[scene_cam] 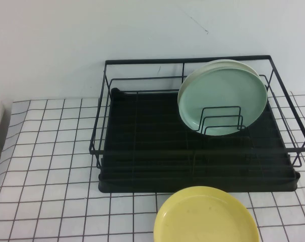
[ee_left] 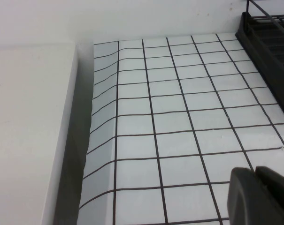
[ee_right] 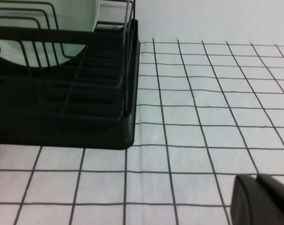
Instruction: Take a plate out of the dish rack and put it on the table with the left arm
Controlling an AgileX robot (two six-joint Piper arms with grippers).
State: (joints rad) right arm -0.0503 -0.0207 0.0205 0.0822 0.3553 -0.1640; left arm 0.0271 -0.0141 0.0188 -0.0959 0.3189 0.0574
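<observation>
A pale mint-green plate (scene_cam: 223, 98) stands on edge in the black wire dish rack (scene_cam: 142, 146), leaning against a cream-white plate (scene_cam: 228, 62) behind it. Part of the green plate (ee_right: 62, 18) shows in the right wrist view behind the rack's dividers. Neither arm appears in the high view. My left gripper (ee_left: 255, 169) hovers shut and empty over the grid-patterned table (ee_left: 170, 117), left of the rack's corner (ee_left: 268, 42). Off the rack's right side (ee_right: 85, 117), my right gripper (ee_right: 258, 177) is shut over the table with nothing in it.
A yellow plate (scene_cam: 206, 216) lies flat on the table in front of the rack. The cloth ends at the table's left edge (ee_left: 92, 140), with a white surface (ee_left: 29, 131) beyond it. A white wall stands behind the rack.
</observation>
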